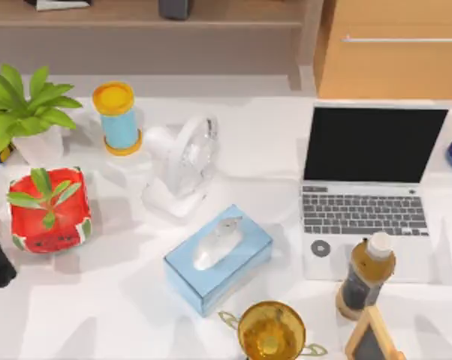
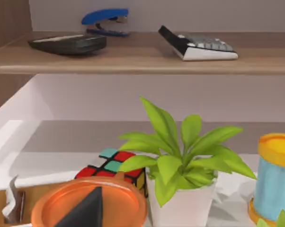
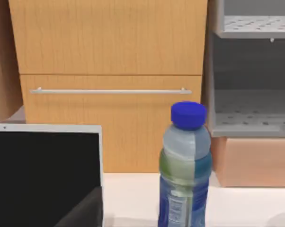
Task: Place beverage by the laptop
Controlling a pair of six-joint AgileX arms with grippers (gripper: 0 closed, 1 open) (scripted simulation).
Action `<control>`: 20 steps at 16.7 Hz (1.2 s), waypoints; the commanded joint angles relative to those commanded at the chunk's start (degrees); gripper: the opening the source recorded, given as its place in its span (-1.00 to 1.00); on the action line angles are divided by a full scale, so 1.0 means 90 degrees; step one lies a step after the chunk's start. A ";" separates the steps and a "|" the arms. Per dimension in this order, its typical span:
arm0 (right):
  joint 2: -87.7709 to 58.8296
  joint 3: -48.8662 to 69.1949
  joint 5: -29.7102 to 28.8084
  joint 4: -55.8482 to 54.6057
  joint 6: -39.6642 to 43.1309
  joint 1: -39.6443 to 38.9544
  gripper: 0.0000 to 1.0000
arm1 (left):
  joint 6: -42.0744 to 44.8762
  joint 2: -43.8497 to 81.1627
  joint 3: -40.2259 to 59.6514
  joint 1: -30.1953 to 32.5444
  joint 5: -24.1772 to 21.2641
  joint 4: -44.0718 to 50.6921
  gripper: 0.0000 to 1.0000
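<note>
— At table front edge, what's logged?
— Item 1: gold trophy cup (image 1: 271,331). Item 2: small framed chalkboard (image 1: 370,339), right of it. Item 3: amber bottle (image 1: 365,279), white cap, upright, at the middle of the laptop's front edge.
— Mid-table?
— Item 4: blue tissue box (image 1: 218,259), left of the laptop (image 1: 365,191). Laptop open, screen black, round dark sticker on palm rest.
— Beverage?
— Item 5: blue-capped bottle (image 3: 184,165), upright on table, just beside the laptop screen's right edge, w/ wooden drawer front (image 3: 109,90) behind.
— Tools?
— Right gripper (image 3: 83,210): dark part low in right wrist view, near the screen; how far open, can't tell; nothing seen held. Left gripper (image 2: 85,210): over an orange disc (image 2: 88,203), facing potted plant (image 2: 180,165); opening can't tell, no hold seen.
</note>
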State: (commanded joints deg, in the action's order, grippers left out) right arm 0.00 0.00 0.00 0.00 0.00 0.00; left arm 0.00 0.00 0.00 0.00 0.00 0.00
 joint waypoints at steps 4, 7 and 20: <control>-0.0215 0.0036 0.0145 -0.0205 0.0036 0.0154 1.00 | 0.0000 0.0000 0.0000 0.0000 0.0000 0.0000 1.00; -0.1032 0.0160 0.0638 -0.0956 0.0157 0.0681 1.00 | 0.0000 0.0000 0.0000 0.0000 0.0000 0.0000 1.00; -0.8783 0.1001 0.3999 -0.6207 0.0983 0.4267 1.00 | 0.0000 0.0000 0.0000 0.0000 0.0000 0.0000 1.00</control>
State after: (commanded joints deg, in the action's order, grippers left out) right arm -79.05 9.01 35.99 -55.87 8.85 38.40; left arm 0.00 0.00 0.00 0.00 0.00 0.00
